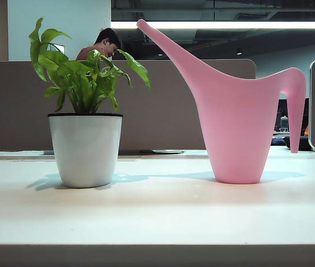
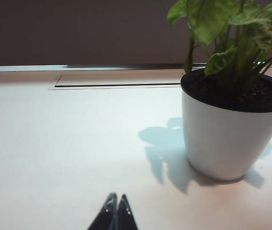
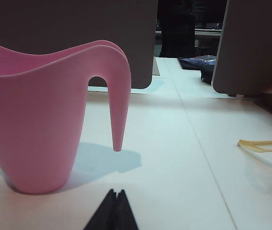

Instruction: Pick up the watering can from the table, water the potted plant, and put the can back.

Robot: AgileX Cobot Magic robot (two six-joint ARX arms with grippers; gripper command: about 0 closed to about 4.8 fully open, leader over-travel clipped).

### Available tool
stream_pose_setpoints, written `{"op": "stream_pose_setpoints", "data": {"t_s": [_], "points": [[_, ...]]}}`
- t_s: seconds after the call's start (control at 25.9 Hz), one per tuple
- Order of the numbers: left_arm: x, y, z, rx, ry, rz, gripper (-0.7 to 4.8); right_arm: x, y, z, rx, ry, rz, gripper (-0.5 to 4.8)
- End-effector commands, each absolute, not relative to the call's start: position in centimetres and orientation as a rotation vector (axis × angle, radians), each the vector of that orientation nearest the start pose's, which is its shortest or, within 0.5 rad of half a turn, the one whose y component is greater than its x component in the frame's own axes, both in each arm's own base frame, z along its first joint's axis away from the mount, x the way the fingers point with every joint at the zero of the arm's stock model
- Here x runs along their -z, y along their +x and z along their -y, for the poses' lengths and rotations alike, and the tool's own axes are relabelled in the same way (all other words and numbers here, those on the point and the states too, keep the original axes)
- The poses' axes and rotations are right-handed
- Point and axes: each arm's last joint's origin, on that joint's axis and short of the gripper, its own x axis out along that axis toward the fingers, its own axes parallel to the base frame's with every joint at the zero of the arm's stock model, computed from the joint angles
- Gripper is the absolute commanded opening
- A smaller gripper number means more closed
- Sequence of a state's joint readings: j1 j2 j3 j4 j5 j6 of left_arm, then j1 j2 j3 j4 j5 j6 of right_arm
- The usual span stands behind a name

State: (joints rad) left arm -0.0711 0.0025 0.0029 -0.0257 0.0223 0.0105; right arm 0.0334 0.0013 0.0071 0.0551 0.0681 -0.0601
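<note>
The pink watering can [image 1: 236,128] stands upright on the cream table [image 1: 157,211] at the right, spout pointing up toward the potted plant [image 1: 85,147], which stands at the left in its white pot. No arm shows in the exterior view. In the left wrist view my left gripper [image 2: 117,197] is shut and empty, well above the table, short of the potted plant [image 2: 227,134]. In the right wrist view my right gripper [image 3: 116,192] is shut and empty, short of the watering can [image 3: 40,129], whose drooping handle [image 3: 119,110] hangs on the side nearer the gripper's line.
A brown partition [image 1: 163,105] runs behind the table, with a person [image 1: 103,44] seated beyond it. A slot panel [image 2: 116,81] lies flush in the tabletop near the back. A yellowish strip [image 3: 265,144] lies on the table off to the can's far side.
</note>
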Motion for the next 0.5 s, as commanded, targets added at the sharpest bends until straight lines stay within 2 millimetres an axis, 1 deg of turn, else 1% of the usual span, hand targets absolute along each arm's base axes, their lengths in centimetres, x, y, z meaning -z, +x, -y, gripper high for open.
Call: {"op": "stream_pose_setpoints", "data": {"t_s": [0.04, 0.39, 0.42, 0.5], "points": [[-16.41, 9.72, 0.73, 0.089, 0.015, -0.009, -0.05, -17.24, 9.71, -0.14, 0.035, -0.051, 0.088, -0.01], [-16.41, 9.72, 0.74, 0.091, 0.011, -0.01, -0.05, -17.26, 9.71, -0.14, 0.032, -0.033, 0.089, -0.01], [-16.42, 9.72, 0.74, 0.092, 0.006, -0.009, -0.05, -17.33, 9.7, -0.16, 0.026, -0.008, 0.092, -0.01], [-16.44, 9.72, 0.75, 0.094, -0.007, -0.008, -0.05, -17.73, 9.65, -0.16, 0.018, 0.096, 0.128, -0.03]]}}
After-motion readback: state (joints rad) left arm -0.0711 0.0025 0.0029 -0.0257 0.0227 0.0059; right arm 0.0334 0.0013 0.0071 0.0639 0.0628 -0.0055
